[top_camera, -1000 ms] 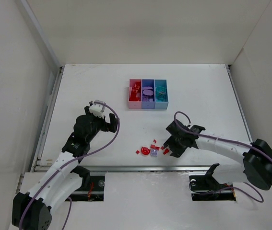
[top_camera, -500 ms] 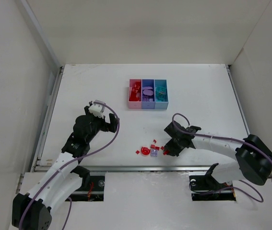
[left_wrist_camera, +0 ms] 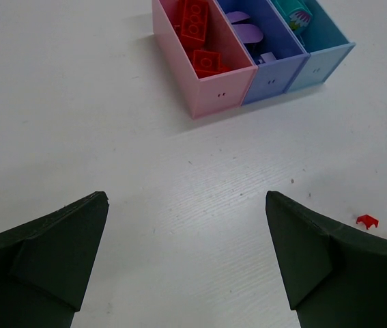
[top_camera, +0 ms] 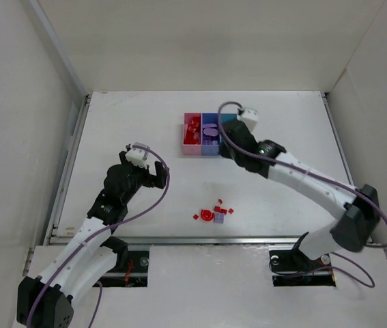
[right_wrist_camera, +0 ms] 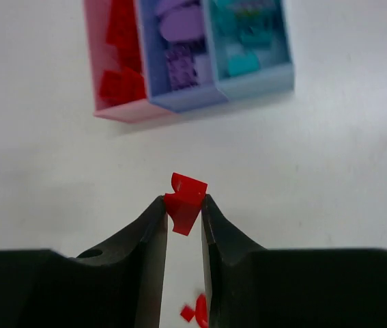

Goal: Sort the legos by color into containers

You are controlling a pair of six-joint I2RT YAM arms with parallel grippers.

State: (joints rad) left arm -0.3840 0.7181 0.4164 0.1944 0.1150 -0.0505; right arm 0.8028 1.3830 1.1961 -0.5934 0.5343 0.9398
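Red hard plastic, tiny and probably near weightless: your right gripper (right_wrist_camera: 182,205) pinches a red piece (right_wrist_camera: 189,187) by one edge at the very fingertips, over the table and short of the pink bin (right_wrist_camera: 121,112). It looks smooth, stiff and likely slippery, so favour its flat sides. Your left gripper (left_wrist_camera: 185,199) gapes empty.

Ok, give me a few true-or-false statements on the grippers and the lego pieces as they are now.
The right gripper is shut on a small red plastic piece. True.
The left gripper is shut. False: it is open and empty.
The pink plastic bin contains red bricks. True.
No loose pieces lie on the white table. False: a cluster of red pieces lies by its near edge.
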